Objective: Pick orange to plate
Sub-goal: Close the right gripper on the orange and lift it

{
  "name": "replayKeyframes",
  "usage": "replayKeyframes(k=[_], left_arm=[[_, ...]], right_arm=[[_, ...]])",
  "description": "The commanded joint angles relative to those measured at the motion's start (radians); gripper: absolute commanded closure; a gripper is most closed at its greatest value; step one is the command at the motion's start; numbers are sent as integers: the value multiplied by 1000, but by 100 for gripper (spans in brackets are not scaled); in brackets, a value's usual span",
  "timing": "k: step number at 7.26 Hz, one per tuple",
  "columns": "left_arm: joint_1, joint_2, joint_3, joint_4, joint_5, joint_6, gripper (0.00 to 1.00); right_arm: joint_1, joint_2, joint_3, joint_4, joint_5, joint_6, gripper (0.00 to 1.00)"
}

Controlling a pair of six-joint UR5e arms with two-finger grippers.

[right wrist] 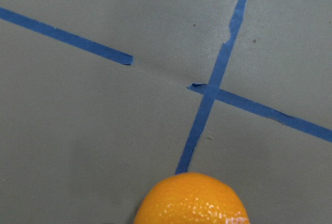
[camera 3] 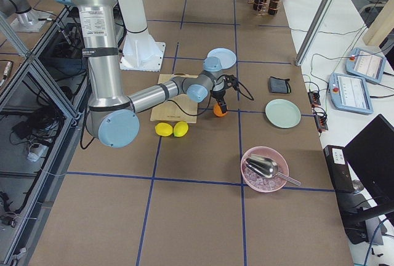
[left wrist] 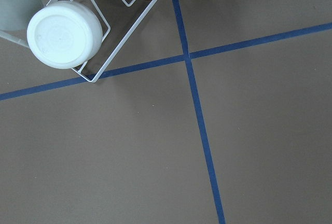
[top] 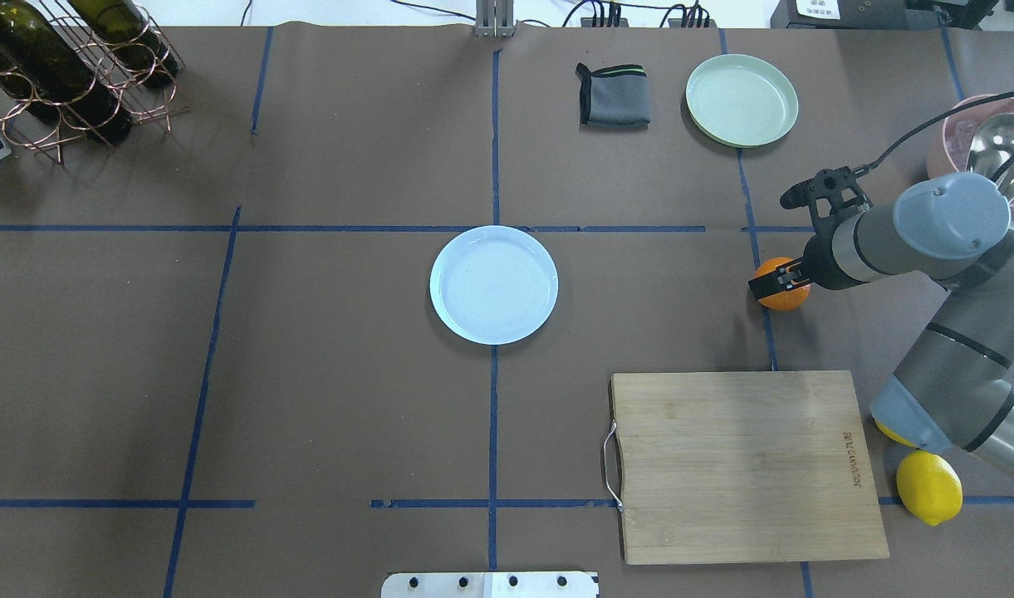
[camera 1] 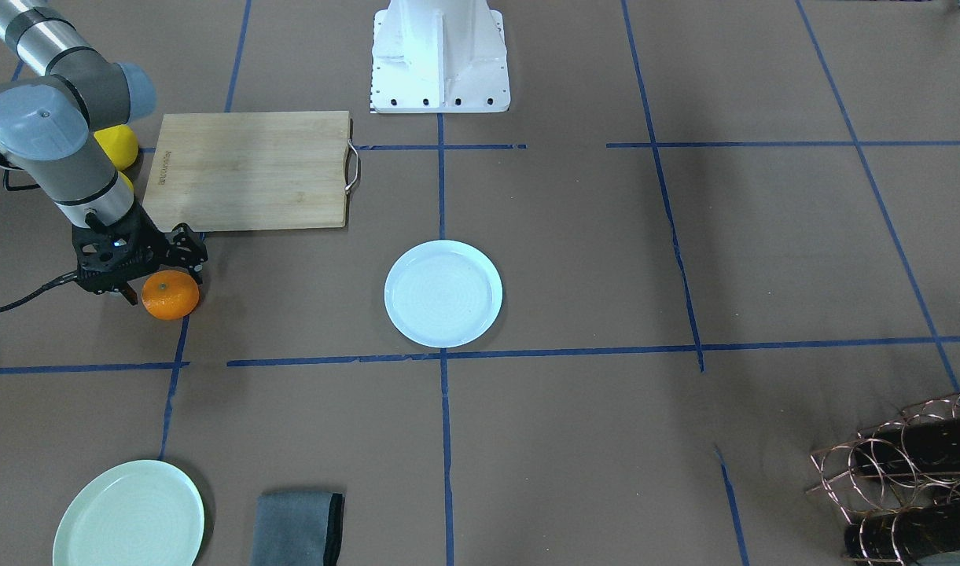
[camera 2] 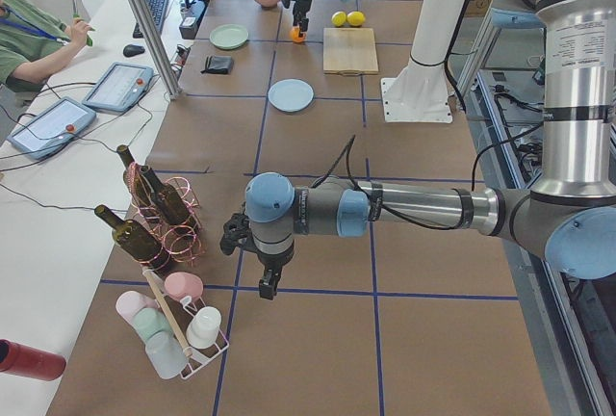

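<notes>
Only one orange (top: 785, 297), one bluish plate (top: 494, 285)

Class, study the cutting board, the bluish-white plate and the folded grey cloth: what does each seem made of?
Cutting board: looks like bamboo or light wood, matte, with lengthwise grain strips; its handle seems bare metal wire.
Plate: smooth, slightly glossy, faint concentric rings; ceramic or plastic, cannot tell which.
Cloth: soft fabric, matte, folded in layers.

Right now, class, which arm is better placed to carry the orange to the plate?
Right. The right gripper sits at the orange; the left gripper hangs at the table's other end, by the bottle rack.
</notes>
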State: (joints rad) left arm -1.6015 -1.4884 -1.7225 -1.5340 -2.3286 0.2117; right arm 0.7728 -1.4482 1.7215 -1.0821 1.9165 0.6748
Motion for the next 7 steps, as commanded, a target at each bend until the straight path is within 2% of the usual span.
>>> replayKeyframes(k=[1,4,6,7], left_arm=[[0,-3,0,0,0,0,0],[0,-4,0,0,2,0,0],[0,-4,-2,0,2,0,0],[0,-4,-3,0,3,0,0]], right_arm=[[-7,3,-23,-1,-1,0,0],[-46,5,-36,7,-62,2,0],[-40,32,-27,-2,-54,2,89],[-40,37,-11,-4,-53,8,97]])
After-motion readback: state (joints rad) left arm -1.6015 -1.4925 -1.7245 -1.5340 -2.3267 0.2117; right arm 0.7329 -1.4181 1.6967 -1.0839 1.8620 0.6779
